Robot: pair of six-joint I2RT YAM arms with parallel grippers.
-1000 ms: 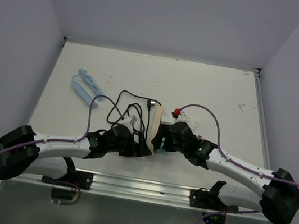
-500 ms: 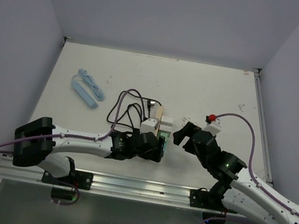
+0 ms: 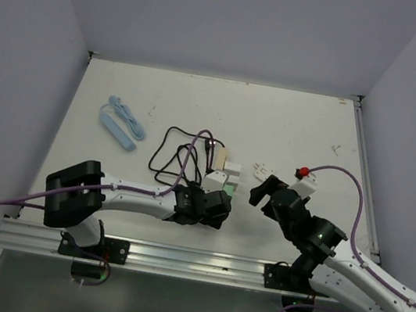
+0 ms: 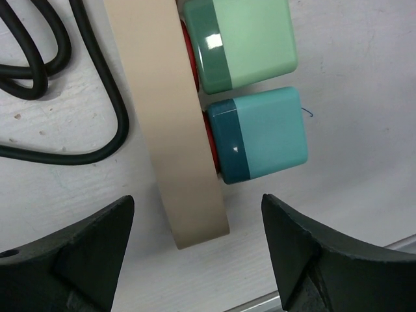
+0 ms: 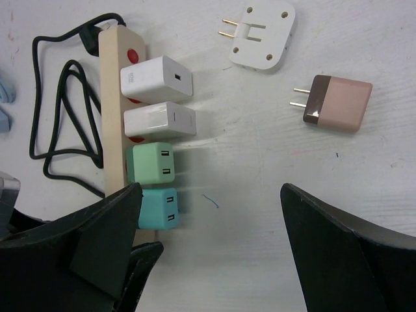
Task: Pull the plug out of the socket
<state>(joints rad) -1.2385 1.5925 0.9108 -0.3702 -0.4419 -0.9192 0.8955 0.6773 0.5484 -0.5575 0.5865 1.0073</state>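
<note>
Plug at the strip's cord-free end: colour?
Teal plug, darker at the strip; best in left wrist view.

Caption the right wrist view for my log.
Four adapters sit in the strip; two loose plugs lie on the table, under the open right tool.

Right tool [image 3: 260, 189] has drawn back from the socket [image 5: 110, 153] — left tool [image 4: 196, 200] (slightly) shifted right.

The left claw [image 3: 219, 205] sits low, the right claw [image 3: 260, 189] higher, angled toward each other, fingers spread wide.
</note>
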